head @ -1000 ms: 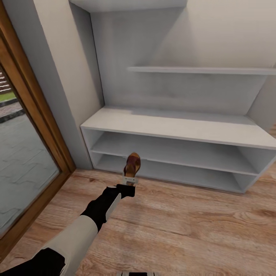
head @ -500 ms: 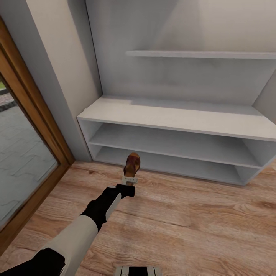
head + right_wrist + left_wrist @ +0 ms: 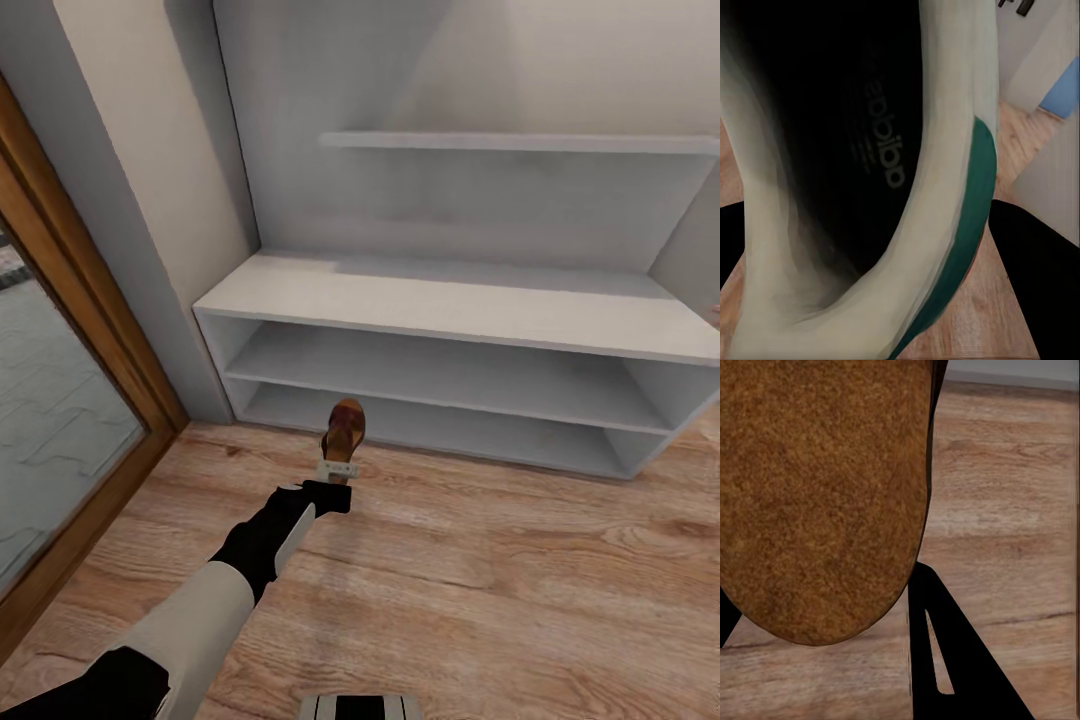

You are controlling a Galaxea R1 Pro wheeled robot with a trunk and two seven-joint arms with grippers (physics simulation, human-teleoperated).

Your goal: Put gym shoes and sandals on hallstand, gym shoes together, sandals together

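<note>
Head view: one sandal (image 3: 344,430) clamped in left hand (image 3: 338,468), held above wood floor (image 3: 520,560) just before hallstand (image 3: 450,310). Hallstand: two open lower shelves, one higher shelf. Wood-framed glass door (image 3: 60,400) left of hallstand.

Left wrist view: one sandal sole (image 3: 821,495) close up, dark finger (image 3: 952,660) beside it, plank floor behind.

Right wrist view: one gym shoe (image 3: 870,180), cream with green stripe, dark inside, gripped between right hand's dark fingers (image 3: 1035,270).

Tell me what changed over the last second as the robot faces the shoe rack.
The camera moved, so the hallstand now sits slightly higher in the head view. Nothing was picked up or let go. The left gripper is still shut on the sandal, held above the floor; the right gripper holds a gym shoe.
</note>
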